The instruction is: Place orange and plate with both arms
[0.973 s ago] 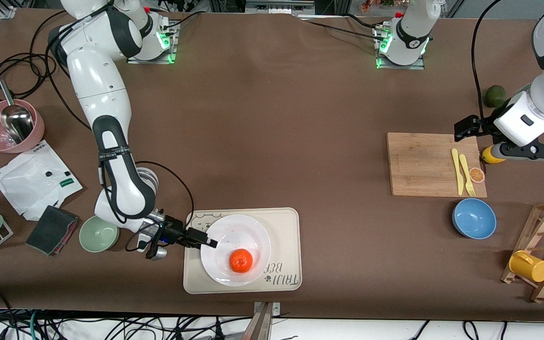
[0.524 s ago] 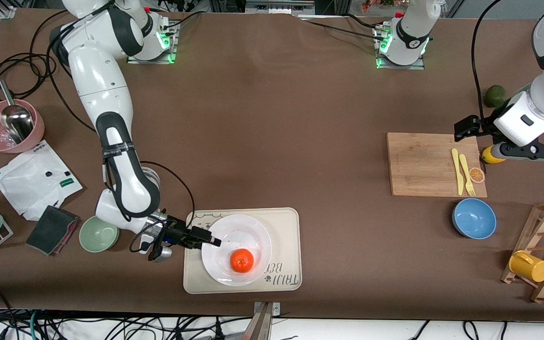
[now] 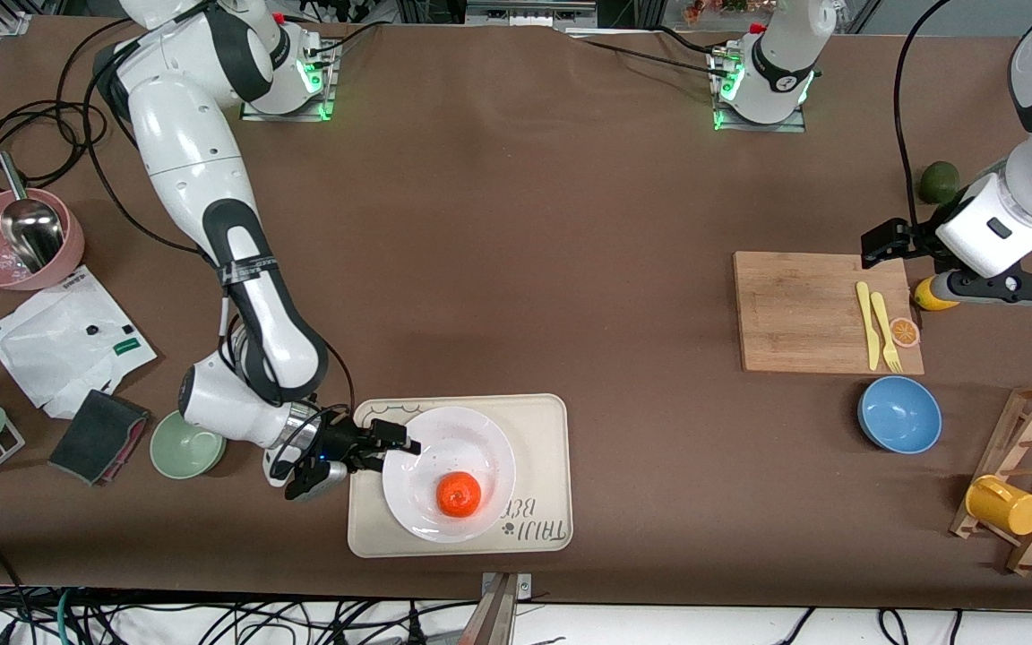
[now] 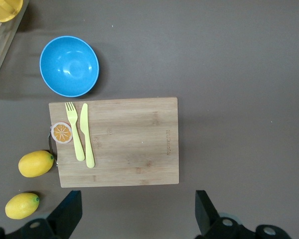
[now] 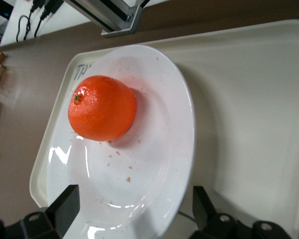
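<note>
i see the orange sitting on the white plate, which rests on the beige tray near the front edge of the worktop. my right tool is released, fingers straddling the plate's rim. my left tool waits released above the cutting board.

The orange is small, round and bright red-orange, with a tiny green stem dimple showing on its skin. It sits whole in the plate, a little off the middle toward the front camera. The plate is round, plain white and glossy, flecked with a few crumbs, lying flat on a beige tray near the table's front edge.
</note>
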Robot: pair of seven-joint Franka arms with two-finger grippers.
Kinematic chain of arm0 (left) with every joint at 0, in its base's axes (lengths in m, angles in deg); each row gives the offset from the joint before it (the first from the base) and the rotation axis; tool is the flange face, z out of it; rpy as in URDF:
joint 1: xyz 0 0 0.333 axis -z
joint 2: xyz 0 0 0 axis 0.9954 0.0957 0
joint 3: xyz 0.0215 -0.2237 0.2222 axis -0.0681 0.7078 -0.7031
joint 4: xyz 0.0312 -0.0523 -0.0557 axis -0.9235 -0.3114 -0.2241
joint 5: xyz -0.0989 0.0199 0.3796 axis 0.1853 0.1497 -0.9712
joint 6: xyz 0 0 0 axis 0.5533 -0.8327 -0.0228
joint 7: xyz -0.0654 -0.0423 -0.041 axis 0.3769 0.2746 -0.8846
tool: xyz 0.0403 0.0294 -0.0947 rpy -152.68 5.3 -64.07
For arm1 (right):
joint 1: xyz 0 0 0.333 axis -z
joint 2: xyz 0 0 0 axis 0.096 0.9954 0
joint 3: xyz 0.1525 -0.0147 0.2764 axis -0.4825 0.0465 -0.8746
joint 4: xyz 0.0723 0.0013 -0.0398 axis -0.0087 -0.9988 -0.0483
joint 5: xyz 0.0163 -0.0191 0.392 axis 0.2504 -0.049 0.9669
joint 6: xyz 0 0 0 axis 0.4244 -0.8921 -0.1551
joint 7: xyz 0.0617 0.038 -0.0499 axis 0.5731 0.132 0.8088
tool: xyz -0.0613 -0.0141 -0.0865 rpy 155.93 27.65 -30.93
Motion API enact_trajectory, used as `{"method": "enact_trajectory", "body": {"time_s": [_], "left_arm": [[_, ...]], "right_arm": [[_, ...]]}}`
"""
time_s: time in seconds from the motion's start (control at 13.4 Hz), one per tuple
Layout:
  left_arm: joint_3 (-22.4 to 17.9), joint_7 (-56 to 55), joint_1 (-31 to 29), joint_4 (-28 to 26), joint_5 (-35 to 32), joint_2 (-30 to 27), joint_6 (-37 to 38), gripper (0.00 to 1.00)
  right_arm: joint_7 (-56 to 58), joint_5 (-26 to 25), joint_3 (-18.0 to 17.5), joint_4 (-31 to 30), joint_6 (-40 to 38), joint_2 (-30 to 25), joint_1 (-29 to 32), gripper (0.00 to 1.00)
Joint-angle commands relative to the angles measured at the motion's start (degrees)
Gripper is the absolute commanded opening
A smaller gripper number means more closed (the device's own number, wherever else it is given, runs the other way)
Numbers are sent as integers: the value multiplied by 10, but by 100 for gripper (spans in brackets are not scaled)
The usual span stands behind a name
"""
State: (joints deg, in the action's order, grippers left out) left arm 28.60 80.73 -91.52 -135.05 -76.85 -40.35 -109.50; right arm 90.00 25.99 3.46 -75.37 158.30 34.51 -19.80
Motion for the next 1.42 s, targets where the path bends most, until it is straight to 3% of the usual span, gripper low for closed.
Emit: {"method": "enact_trajectory", "body": {"time_s": [0.0, 0.3, 0.6, 0.9, 1.12, 1.35], "left_arm": [[-1, 13, 0, 3, 13, -3, 8, 100], [-1, 13, 0, 3, 13, -3, 8, 100], [-1, 13, 0, 3, 13, -3, 8, 100], [-1, 13, 0, 3, 13, -3, 8, 100], [-1, 13, 0, 3, 13, -3, 8, 100], [-1, 13, -1, 3, 13, -3, 8, 100]], "right_arm": [[-41, -103, 1, 2, -7, -14, -8, 100], [-73, -221, 8, 11, -100, -45, -8, 100], [-173, -354, 34, 11, -267, -119, -9, 100], [-290, -490, 38, 7, -406, -182, -11, 100], [-414, -534, 43, -9, -503, -237, -11, 100], [-439, -554, 45, -16, -540, -261, -9, 100]]}}
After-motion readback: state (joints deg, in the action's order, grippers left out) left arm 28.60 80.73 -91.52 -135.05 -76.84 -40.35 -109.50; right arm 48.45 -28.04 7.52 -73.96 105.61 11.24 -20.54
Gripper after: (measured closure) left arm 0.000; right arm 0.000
